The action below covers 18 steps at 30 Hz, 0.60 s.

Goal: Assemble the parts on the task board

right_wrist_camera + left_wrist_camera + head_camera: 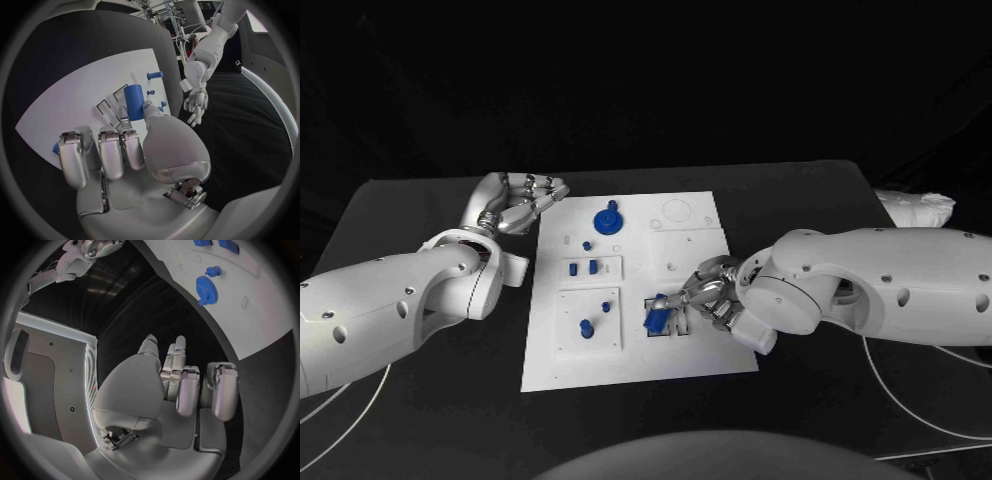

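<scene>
Right hand (708, 297) pinches a blue cylindrical part (133, 101) over the white task board's (689, 362) near-right slots, fingers partly hiding it; left hand (524, 205), fingers curled in empty, sits off the far-left edge.

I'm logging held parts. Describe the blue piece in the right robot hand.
The blue cylinder looks like smooth, matte plastic. The right robot hand pinches it between fingertips, roughly flat, over the task board near the dark-outlined slots at the board's near right section. Whether it touches the board cannot be told.
</scene>
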Motion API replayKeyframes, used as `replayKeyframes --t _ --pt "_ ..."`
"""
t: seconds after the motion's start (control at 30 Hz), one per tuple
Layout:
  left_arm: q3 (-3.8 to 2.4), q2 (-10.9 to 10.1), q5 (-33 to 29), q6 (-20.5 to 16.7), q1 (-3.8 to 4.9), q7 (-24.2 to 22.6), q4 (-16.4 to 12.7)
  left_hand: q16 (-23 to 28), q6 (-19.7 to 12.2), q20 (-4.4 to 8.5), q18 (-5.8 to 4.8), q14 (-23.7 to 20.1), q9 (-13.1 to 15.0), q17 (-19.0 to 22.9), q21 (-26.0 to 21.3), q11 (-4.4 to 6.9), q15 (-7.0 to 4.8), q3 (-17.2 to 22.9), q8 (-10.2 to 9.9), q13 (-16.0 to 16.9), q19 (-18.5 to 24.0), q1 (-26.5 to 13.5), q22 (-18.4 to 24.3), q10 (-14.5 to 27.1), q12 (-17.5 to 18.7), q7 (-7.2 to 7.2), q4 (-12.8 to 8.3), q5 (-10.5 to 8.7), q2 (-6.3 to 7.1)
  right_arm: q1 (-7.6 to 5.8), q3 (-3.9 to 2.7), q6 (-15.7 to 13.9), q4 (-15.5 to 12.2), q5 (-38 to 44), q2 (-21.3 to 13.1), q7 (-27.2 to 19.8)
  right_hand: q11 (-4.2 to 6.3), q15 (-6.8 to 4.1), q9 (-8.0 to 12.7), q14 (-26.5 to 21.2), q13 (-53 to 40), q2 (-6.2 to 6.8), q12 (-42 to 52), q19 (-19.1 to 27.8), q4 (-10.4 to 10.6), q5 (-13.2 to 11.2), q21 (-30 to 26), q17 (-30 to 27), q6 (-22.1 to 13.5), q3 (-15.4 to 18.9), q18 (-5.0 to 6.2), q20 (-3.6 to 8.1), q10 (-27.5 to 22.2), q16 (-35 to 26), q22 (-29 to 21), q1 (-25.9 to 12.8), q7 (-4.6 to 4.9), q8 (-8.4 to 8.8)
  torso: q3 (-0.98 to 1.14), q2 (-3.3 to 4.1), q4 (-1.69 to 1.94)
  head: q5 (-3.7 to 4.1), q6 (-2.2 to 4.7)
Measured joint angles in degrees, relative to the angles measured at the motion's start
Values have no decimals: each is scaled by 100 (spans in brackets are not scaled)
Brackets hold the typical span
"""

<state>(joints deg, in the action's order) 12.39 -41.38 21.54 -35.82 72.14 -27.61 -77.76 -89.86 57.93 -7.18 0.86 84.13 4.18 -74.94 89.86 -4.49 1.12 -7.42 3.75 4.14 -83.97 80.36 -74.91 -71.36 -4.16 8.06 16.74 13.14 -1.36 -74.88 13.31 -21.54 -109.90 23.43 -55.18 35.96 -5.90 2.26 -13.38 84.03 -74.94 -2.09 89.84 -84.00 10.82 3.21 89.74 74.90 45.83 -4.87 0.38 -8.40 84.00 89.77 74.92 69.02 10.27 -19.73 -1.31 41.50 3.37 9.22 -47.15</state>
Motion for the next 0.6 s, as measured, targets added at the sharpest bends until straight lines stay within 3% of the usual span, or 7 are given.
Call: replayKeyframes --t 0.2,0.37,0.5,0.6 --pt "0 0 0 4 0 0 1 0 0 0 0 0 0 0 0 0 0 0 0 0 0 0 0 0 0 0 0 0 0 -4 -1 -6 27 87 1 44 0 0 -27 0 0 52 0 0 105 -11 0 2 -296 243 0 0 0 0 0 -63 28 -50 0 0 2 -2 3" --pt "-2 4 0 8 0 1 4 0 0 0 0 0 0 1 0 0 0 0 0 0 0 0 0 0 0 0 0 0 0 0 2 -5 37 143 17 83 0 0 -166 0 0 51 0 0 95 -11 0 5 -361 346 0 0 0 0 0 -62 -11 -221 -1 -1 1 -4 4" --pt "-1 11 0 12 0 1 7 0 0 0 0 0 0 1 0 0 0 0 0 0 0 0 0 0 0 0 0 0 0 1 2 -3 33 169 19 98 0 0 -248 0 0 -49 0 0 63 -11 0 5 -440 378 1 0 0 0 -1 38 -12 -370 0 -1 -1 -1 4" --pt "-1 13 0 15 0 1 8 0 21 0 0 0 0 1 0 0 0 0 0 0 0 0 0 0 0 -21 0 0 0 9 4 -5 21 190 10 99 0 0 -368 0 0 -70 0 0 80 -11 0 4 -485 489 0 0 0 0 -1 59 -17 -570 0 -1 -2 -1 2"
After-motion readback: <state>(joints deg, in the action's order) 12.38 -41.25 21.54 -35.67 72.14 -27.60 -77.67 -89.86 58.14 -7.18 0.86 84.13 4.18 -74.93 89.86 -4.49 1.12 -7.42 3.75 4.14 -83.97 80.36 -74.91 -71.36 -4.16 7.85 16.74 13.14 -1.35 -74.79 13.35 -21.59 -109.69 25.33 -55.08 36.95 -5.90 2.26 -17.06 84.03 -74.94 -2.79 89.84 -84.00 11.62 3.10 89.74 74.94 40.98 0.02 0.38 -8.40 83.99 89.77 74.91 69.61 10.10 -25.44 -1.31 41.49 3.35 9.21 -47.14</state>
